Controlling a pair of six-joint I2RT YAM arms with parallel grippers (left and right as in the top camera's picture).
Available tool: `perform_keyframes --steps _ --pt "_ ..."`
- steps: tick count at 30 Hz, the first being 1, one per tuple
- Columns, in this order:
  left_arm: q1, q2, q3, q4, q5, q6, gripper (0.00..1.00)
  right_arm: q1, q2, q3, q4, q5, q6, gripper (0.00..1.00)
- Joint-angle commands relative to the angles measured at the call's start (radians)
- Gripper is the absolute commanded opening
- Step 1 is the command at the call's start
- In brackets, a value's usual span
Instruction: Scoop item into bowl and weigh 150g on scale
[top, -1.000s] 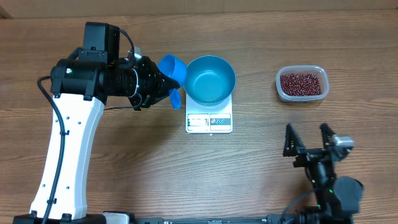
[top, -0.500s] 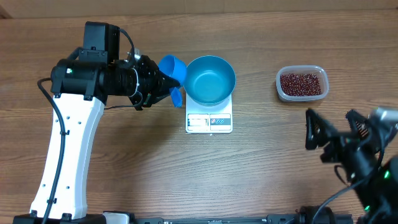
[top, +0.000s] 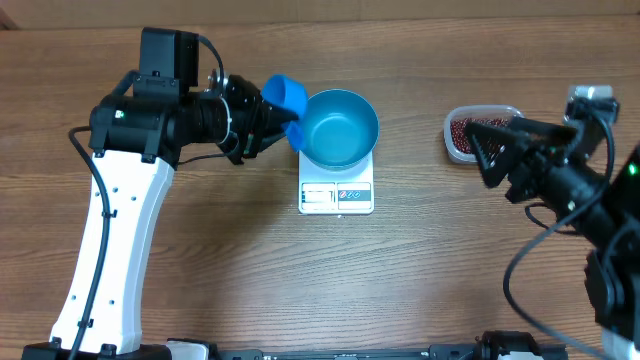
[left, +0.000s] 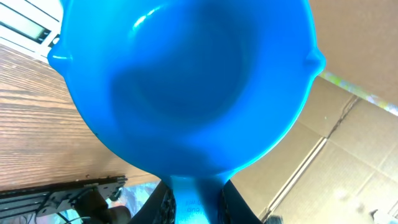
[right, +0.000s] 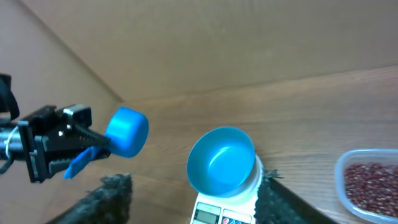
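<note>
The table (top: 200, 290) is carrying everything, and the scale (top: 336, 195) near its middle is serving as the landmark. The left arm is reaching in from the scale's left. The bowl (top: 340, 128) is sitting on the scale's platform, looking empty from overhead. To the scale's right, well apart, the clear tub (top: 458, 142) is holding the beans (right: 373, 180), partly hidden overhead by the right arm. The blue scoop (top: 285, 97) is hanging just beside the bowl's left rim, above the scale's far-left corner, cup raised.

The left gripper (top: 262, 122) is clamping the scoop by its handle, jaws together on it. The right gripper (top: 510, 160) is hovering by the tub with its jaws apart, holding nothing that I can make out.

The beans are likely going to behave as a loose, light, rolling mass: they are not graspable by fingers, so the scoop is doing the holding, and tilting it will be spilling them. The scoop itself is stiff, smooth plastic; the handle is the sensible grip.

The left wrist view is showing the scoop's cup (left: 186, 87) empty, which overhead is not settling. The right wrist view is showing the beans unobstructed, plus the scoop (right: 127, 132) beside the bowl (right: 222, 162).
</note>
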Motion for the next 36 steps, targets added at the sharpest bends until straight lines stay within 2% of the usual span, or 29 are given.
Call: perform_keyframes --steps 1,5,8,10,13,16,20,23,27,32,36 --pt "-0.019 0.001 -0.002 0.031 0.02 -0.069 0.04 -0.002 0.067 0.026 0.034 -0.074 0.138 0.45" --pt "-0.029 0.001 -0.002 0.08 -0.03 -0.069 0.04 0.005 0.122 0.041 0.056 -0.026 0.23 0.42" --pt "-0.037 0.001 -0.002 0.078 -0.075 -0.072 0.04 0.037 0.159 0.054 0.058 -0.016 0.261 0.52" --pt "-0.055 0.001 -0.002 0.078 -0.137 -0.082 0.04 0.119 0.193 0.062 0.051 0.069 0.27 0.6" --pt "-0.086 0.002 -0.002 0.085 -0.203 -0.119 0.04 0.244 0.224 0.066 0.039 0.223 0.32 0.65" --pt "-0.119 0.002 -0.002 0.111 -0.231 -0.143 0.04 0.325 0.256 0.092 0.029 0.272 0.339 0.65" --pt "-0.16 0.002 -0.002 0.148 -0.266 -0.193 0.04 0.401 0.338 0.263 -0.111 0.371 0.346 0.66" --pt "-0.174 0.004 -0.002 0.153 -0.289 -0.234 0.04 0.433 0.412 0.424 -0.238 0.419 0.341 0.7" --pt "-0.181 0.014 -0.002 0.158 -0.292 -0.277 0.04 0.474 0.484 0.536 -0.301 0.415 0.343 0.72" --pt "-0.181 0.045 -0.002 0.16 -0.223 -0.339 0.04 0.538 0.532 0.532 -0.307 0.41 0.347 0.72" --pt "-0.181 0.085 -0.002 0.175 -0.151 -0.342 0.04 0.597 0.579 0.528 -0.306 0.423 0.348 0.72"
